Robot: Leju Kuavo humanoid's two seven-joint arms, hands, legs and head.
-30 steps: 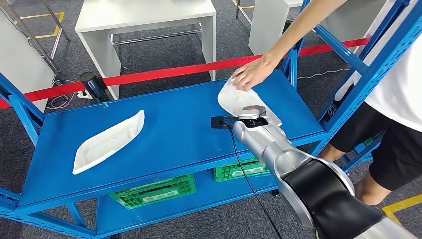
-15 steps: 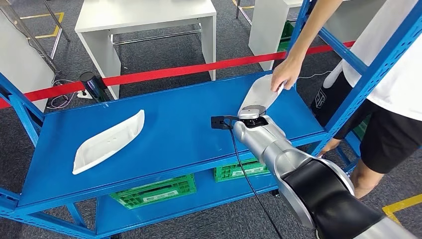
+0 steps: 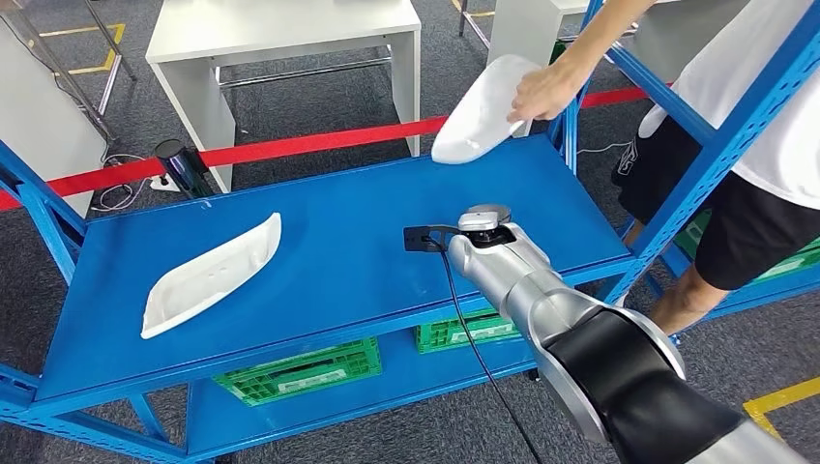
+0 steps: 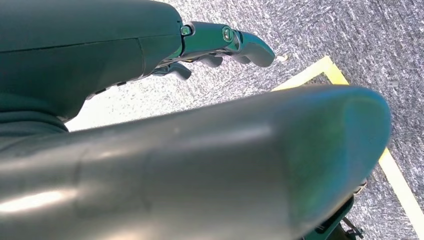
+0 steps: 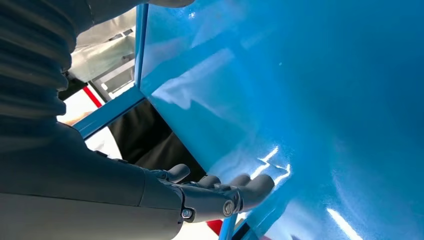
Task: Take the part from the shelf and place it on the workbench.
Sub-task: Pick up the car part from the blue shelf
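From my head view, my right arm reaches over the blue metal shelf; a person's hand lifts one white curved plastic part clear, so I should aim for the other white part lying far to my left. My right wrist view adds what that hides: my right hand, fingers loosely extended, holding nothing. My left wrist view shows my left hand hanging empty over grey carpet.

Setting: industrial workshop or robot test floor; evidence as follows. Blue steel rack shelf with bolted uprights, directly beneath the robot's right hand; green plastic crates on the lower tier, below the hand; grey carpet-tile floor with yellow marking tape; red barrier belt stretched beyond the hand; plain white workbenches further past it.
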